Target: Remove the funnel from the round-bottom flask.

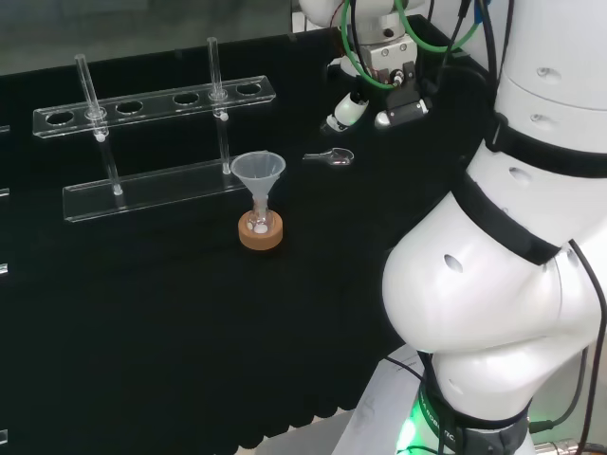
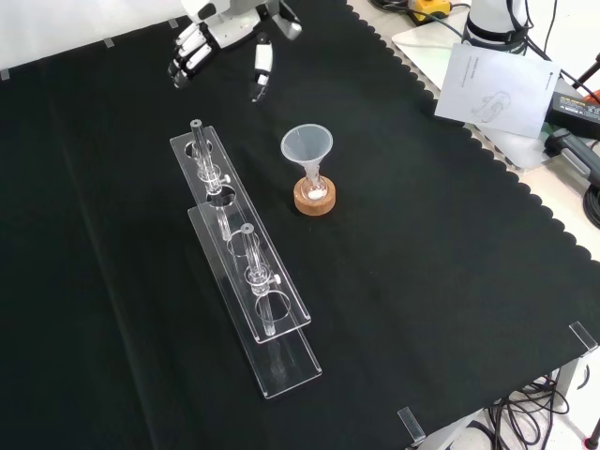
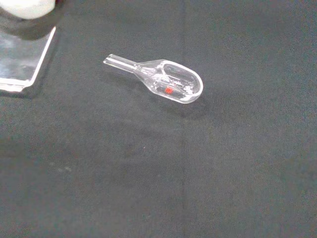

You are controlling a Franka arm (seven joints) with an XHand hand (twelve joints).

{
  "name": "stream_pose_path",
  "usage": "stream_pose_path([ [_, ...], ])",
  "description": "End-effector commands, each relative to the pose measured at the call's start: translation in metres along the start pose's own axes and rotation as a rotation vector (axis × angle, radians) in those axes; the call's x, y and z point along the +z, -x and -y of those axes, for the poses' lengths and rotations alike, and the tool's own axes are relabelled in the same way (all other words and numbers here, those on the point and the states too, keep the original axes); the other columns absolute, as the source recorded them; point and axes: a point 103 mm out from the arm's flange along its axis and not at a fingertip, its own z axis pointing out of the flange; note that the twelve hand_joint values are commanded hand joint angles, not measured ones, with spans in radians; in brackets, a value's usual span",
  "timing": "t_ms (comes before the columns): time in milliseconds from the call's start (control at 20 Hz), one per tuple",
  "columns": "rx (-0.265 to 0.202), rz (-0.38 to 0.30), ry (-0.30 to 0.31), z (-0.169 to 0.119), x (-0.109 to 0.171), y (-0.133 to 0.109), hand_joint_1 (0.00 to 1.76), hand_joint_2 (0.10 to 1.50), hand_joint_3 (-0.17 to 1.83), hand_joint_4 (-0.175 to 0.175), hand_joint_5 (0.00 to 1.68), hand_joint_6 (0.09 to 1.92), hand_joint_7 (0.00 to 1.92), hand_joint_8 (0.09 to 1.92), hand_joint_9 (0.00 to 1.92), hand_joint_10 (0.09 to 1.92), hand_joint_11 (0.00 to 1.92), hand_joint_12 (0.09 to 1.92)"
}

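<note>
On the sheet of white paper [image 2: 495, 91] lying off the cloth's far right corner in the front view there is print and a line drawing, too small to read; the small clear glass scoop with a short stem [image 3: 159, 79] carries a tiny red mark on its bowl, not legible either

Going near to far in the front view: the long clear plastic test-tube rack [image 2: 246, 259] runs from the near middle of the black cloth [image 2: 422, 281] up toward the far left, with a few clear tubes standing in it; just beyond its middle and to the right, well apart from it, sits the round cork ring stand [image 2: 315, 197] bearing the small clear round-bottom flask [image 2: 315, 189], a little white material at its bottom; the clear plastic funnel [image 2: 307, 148] stands upright with its stem in the flask's neck, its wide mouth upward; farthest off, at the top edge, hangs the black and white hand [image 2: 202, 42], its fingers straight and spread, touching nothing, well apart from the funnel and up-left of it; in the head view the scoop [image 1: 334, 156] lies on the cloth between hand [image 1: 365, 104] and funnel [image 1: 258, 172]
</note>
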Motion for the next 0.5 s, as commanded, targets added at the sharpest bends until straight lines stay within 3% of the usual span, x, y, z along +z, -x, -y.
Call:
stream_pose_path([
  [50, -0.055, 0.111, -0.034, 0.029, -0.006, -0.025, 0.65, 0.65, 0.29, 0.003, 0.26, 0.09, 0.07, 0.56, 0.32, 0.64, 0.23, 1.35],
  [200, -0.002, 0.113, -0.043, 0.041, -0.013, -0.038, 0.65, 0.65, 0.29, 0.003, 0.26, 0.09, 0.07, 0.56, 0.33, 0.64, 0.23, 1.35],
  [400, -0.014, 0.072, -0.042, 0.06, -0.026, -0.053, 0.63, 0.66, 0.29, 0.004, 0.26, 0.09, 0.11, 0.58, 0.35, 0.65, 0.23, 1.35],
  [450, -0.022, 0.027, -0.054, 0.057, -0.023, -0.032, 0.63, 0.66, 0.29, 0.004, 0.26, 0.09, 0.12, 0.59, 0.36, 0.65, 0.23, 1.35],
  [500, -0.022, 0.019, -0.054, 0.057, -0.023, -0.026, 0.62, 0.66, 0.29, 0.003, 0.26, 0.09, 0.14, 0.59, 0.36, 0.65, 0.23, 1.35],
])
